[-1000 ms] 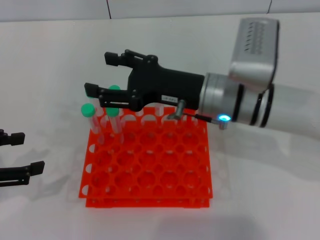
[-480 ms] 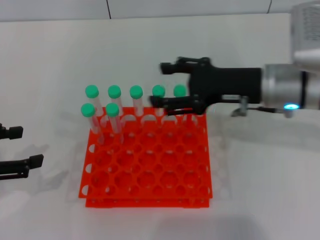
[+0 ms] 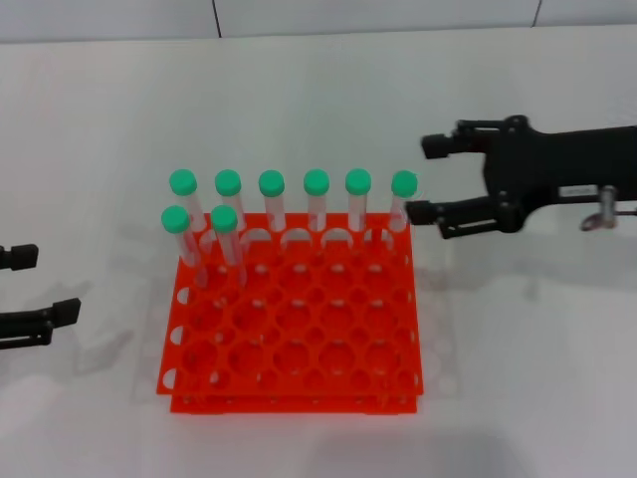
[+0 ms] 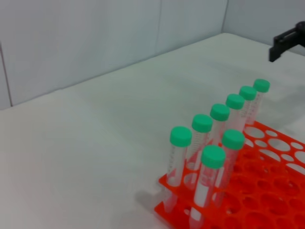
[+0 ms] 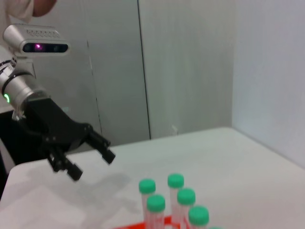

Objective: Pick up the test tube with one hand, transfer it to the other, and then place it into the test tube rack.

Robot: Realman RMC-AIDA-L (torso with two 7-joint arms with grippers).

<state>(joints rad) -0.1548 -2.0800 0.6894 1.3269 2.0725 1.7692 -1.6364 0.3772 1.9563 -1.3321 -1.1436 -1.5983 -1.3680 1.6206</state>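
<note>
The orange-red test tube rack (image 3: 297, 402) stands mid-table and holds several green-capped tubes. Six fill its back row and two stand in the row in front, at its left end. The nearer-in one of those two is a test tube (image 3: 224, 231), upright in its hole. No tube is held. My right gripper (image 3: 422, 179), with a white label on its body, hovers open just right of the rack's back right corner, close to the end tube (image 3: 402, 197). My left gripper (image 3: 46, 284) waits open at the table's left edge, well apart from the rack.
The left wrist view shows the rack (image 4: 274, 193), its tubes (image 4: 212, 160) and one right gripper fingertip (image 4: 285, 42) beyond them. In the right wrist view the left gripper (image 5: 91, 165) is seen farther off, past the tube caps (image 5: 176, 181). White table lies all around the rack.
My right gripper has pulled away from above the rack's back left, moving right across the back row to beyond its right corner, open and empty. The left gripper has barely shifted.
</note>
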